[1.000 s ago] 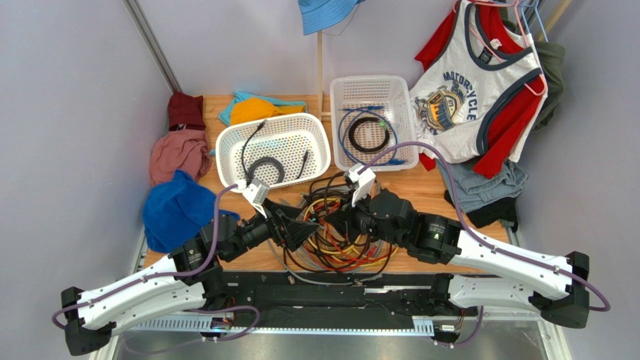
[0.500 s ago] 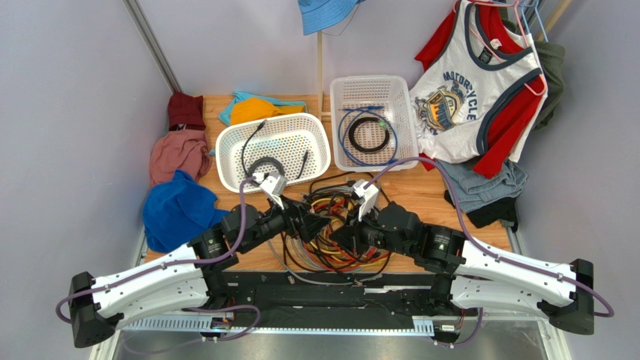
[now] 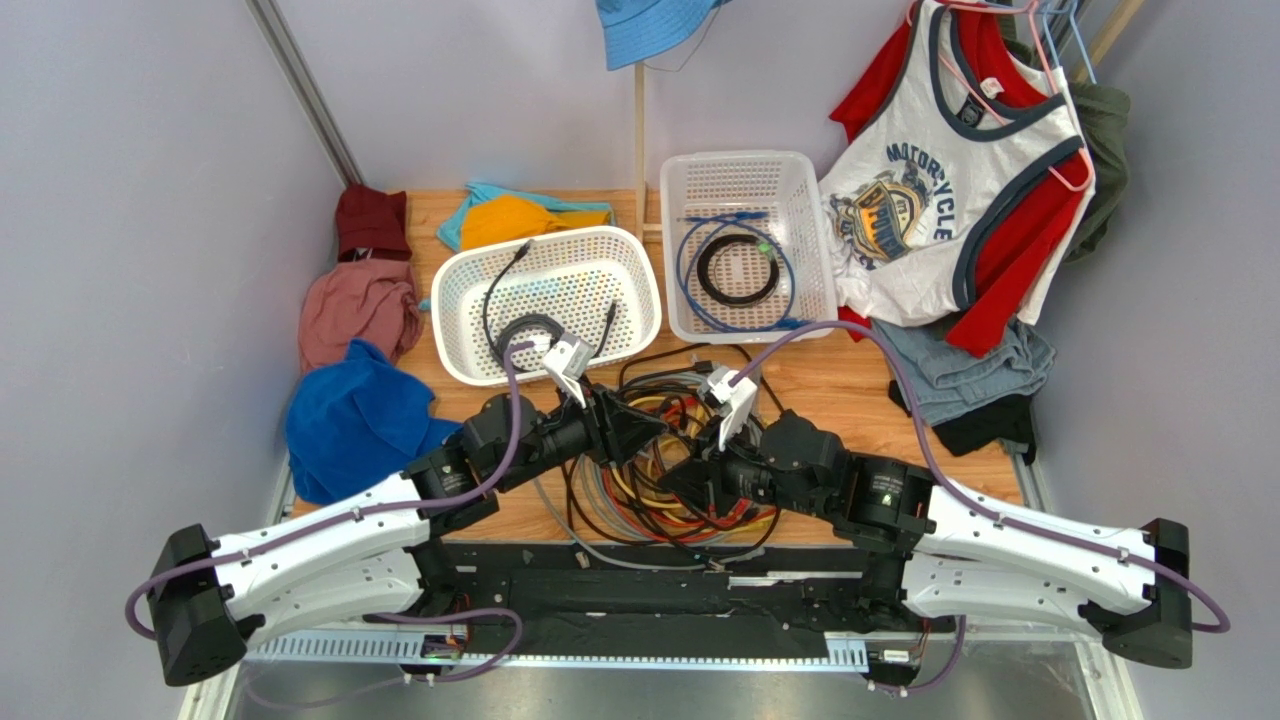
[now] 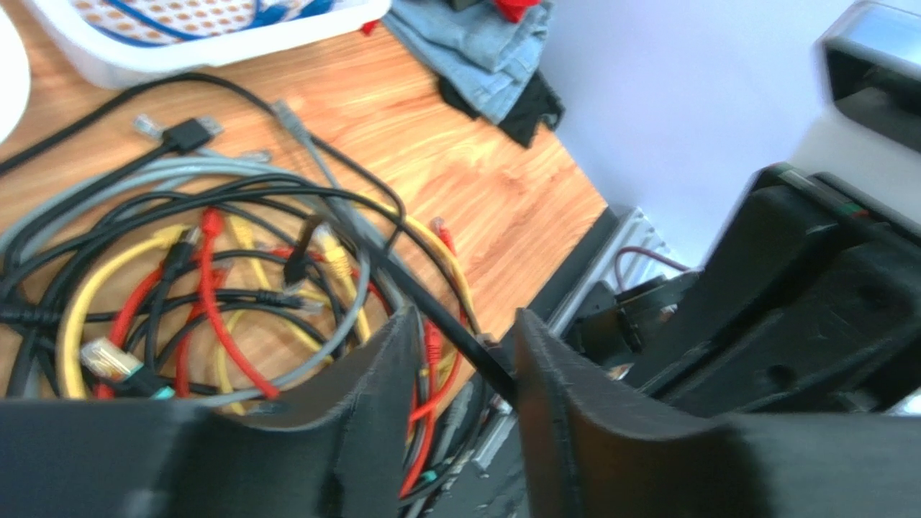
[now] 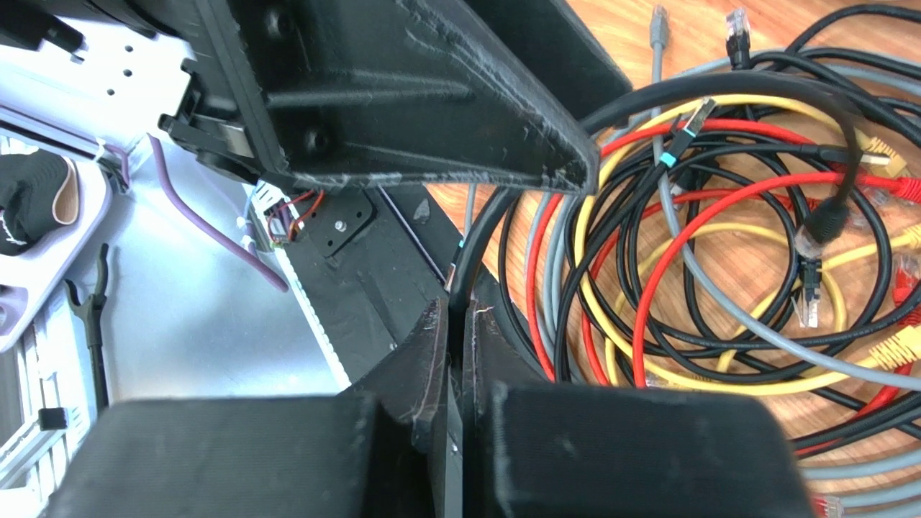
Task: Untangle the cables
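Both arms have crept in over the last second. The left arm pushed forward and to the right, so its tool now sits over the middle of the pile. Its jaws were wide a moment ago and have come partway in. The right arm slid a touch towards the near edge. Big to small: the counter carries two white baskets at the back. The left basket holds a black coil and the right basket a blue and a black one, so some sorting looks done already. The cables are a knotted heap of black, grey, red and yellow loops on the counter, between the two tools and just in front of the baskets. The right tool is clamped tight on a black cable at the near side of the heap. The left tool has a clear gap between its fingers, and what looks like that same cable runs through it without being pinched yet. My read is that we're mid-grab on a two-handed pull of one strand. Next the left needs to finish closing on that cable only, not the red and yellow ones right under it. Then the tools should ease apart and upward so the strand slides out of the loops rather than cinching them.
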